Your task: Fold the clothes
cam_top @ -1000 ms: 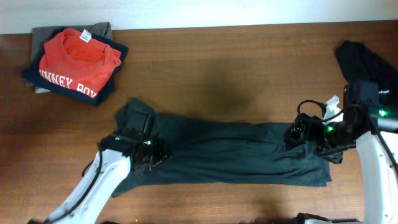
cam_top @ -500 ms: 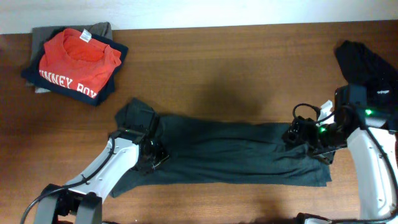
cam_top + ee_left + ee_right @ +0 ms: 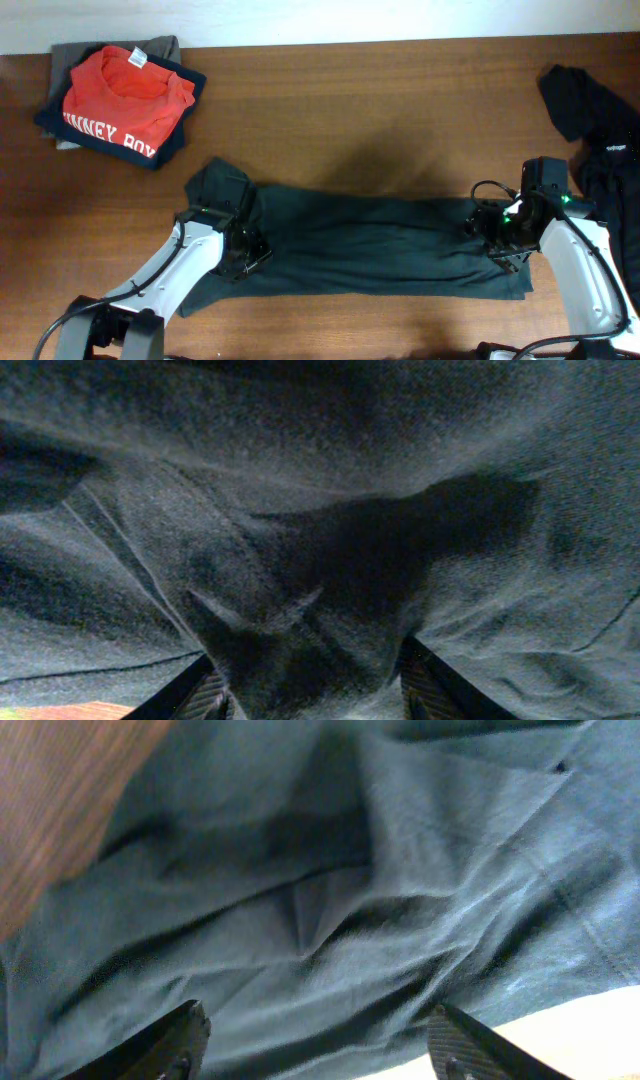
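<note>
Table (image 3: 380, 100): wood.
Far left: folded stack (image 3: 75, 125), red top (image 3: 125, 95) uppermost.
Near centre: shirt (image 3: 370, 245), dark, lying as a long flat band from left to right.
Left gripper (image 3: 243, 252): on the shirt's left end, jaws narrowed on a bunched fold of it.
Right gripper (image 3: 497, 238): over the shirt's right end, jaws wide, fingers (image 3: 178, 1042) above the cloth.
Far right edge: black garment (image 3: 590, 110), heaped.

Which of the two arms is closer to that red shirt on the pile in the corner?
Left. The left gripper is on the dark garment's end nearest the red shirt; the right gripper is at the garment's opposite end, far across the table.
</note>
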{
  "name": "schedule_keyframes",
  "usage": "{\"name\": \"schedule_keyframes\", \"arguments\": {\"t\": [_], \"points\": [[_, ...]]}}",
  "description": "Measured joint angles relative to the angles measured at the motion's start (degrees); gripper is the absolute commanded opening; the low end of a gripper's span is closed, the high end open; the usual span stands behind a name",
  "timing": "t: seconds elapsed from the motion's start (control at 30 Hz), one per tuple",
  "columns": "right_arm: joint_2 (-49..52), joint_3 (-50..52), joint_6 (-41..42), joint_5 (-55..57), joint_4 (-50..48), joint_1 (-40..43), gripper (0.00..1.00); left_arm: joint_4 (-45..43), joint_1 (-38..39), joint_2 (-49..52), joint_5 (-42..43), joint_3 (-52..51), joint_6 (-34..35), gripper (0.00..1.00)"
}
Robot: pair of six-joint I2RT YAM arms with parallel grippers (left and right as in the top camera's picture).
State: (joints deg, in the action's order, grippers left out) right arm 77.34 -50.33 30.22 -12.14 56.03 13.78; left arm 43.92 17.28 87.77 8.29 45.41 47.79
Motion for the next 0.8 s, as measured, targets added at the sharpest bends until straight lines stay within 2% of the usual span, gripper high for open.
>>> {"name": "schedule_keyframes", "arguments": {"t": [0.17,0.4,0.57,0.63,0.7,0.77,0.8], "points": [[1.75,0.0,4.09,3.5,-0.96,0.04,0.72,0.31,0.0,0.0,0.0,0.0,0.0,0.53],[6.82,0.0,5.9,5.14,-3.89,0.04,0.53,0.46,0.0,0.0,0.0,0.0,0.0,0.53],[8.61,0.0,6.29,5.49,-5.05,0.04,0.25,0.55,0.0,0.0,0.0,0.0,0.0,0.52],[8.61,0.0,6.6,5.51,-5.33,0.04,0.15,0.59,0.0,0.0,0.0,0.0,0.0,0.45],[8.61,0.0,6.69,5.62,-5.51,0.04,0.13,0.59,0.0,0.0,-0.02,0.0,-0.52,0.38],[8.61,0.0,6.73,6.03,-5.51,0.04,0.11,0.52,0.0,0.0,-0.02,0.0,-1.73,0.27],[8.61,0.0,6.8,6.4,-5.42,0.04,0.06,0.48,0.0,0.0,-0.07,0.0,-2.27,0.22]]}}
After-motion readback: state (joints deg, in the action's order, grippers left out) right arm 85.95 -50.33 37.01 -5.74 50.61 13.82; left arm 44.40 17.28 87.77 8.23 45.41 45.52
